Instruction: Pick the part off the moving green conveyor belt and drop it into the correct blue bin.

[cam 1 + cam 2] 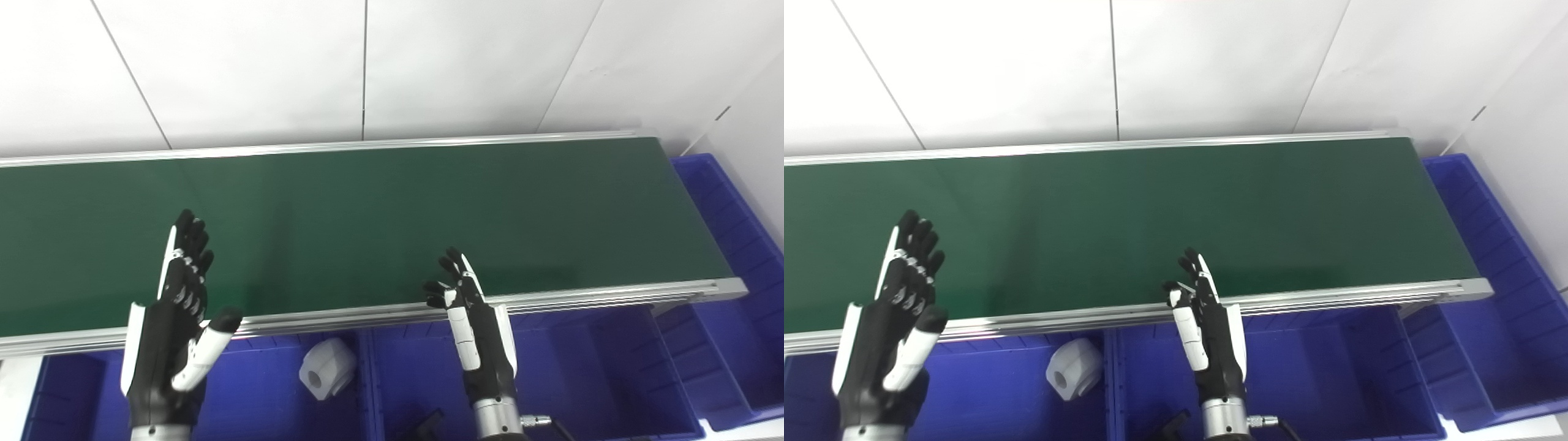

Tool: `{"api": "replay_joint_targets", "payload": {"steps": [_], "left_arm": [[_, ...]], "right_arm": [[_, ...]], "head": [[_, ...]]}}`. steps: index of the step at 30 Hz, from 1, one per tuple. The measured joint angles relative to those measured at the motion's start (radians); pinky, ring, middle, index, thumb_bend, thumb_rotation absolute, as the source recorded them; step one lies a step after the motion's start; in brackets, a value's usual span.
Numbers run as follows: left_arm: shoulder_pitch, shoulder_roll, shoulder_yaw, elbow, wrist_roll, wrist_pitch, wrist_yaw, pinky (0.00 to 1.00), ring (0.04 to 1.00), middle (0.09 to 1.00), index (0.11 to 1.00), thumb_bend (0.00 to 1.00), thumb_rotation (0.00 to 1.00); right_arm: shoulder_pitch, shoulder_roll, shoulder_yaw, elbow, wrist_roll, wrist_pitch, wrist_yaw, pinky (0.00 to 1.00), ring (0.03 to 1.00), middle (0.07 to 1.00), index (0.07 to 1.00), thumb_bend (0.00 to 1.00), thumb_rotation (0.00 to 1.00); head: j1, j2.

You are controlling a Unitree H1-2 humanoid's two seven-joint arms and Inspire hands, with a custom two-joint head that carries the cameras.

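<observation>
A green conveyor belt [380, 226] is seen running across the middle of the frame from the left edge to the right, framed by aluminium rails along its upper and lower edges. No part is seen on the belt surface. Below the near rail, a row of blue bins [612, 367] is lined along the bottom of the frame, and a further blue bin [741, 245] is placed at the belt's right end, along the right edge of the frame.

A white part [326, 367] with a round hole in its face is seen lying in the bin at lower centre-left, close to that bin's right wall and just below the near rail. A dark object [429, 422] is partly visible at the bottom edge in the next bin to the right; what it is cannot be told.

The left hand [177, 324] is held at lower left with fingers extended and close together, thumb out to the side, nothing gripped; its fingertips are raised over the belt's near part. The right hand [474, 331] is held at lower centre, above the near rail, fingers slightly curled but apart, nothing held. White wall panels fill the top of the frame
</observation>
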Motion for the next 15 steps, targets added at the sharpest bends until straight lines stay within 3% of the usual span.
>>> {"api": "replay_joint_targets", "payload": {"steps": [4,15], "left_arm": [[0.039,-0.011,-0.009,0.045,0.02,-0.018,0.04,1.0,1.0,1.0,1.0,0.54,0.71],[0.053,-0.033,-0.035,0.05,-0.005,-0.032,0.099,1.0,1.0,1.0,1.0,0.57,0.74]], "right_arm": [[0.007,-0.005,-0.006,-0.034,0.032,0.011,0.021,0.76,0.788,0.926,0.954,0.73,1.0],[0.043,-0.011,-0.02,-0.09,0.065,0.032,0.047,0.73,0.781,0.919,0.941,0.78,1.0]], "head": [[0.028,0.014],[0.037,0.023]]}}
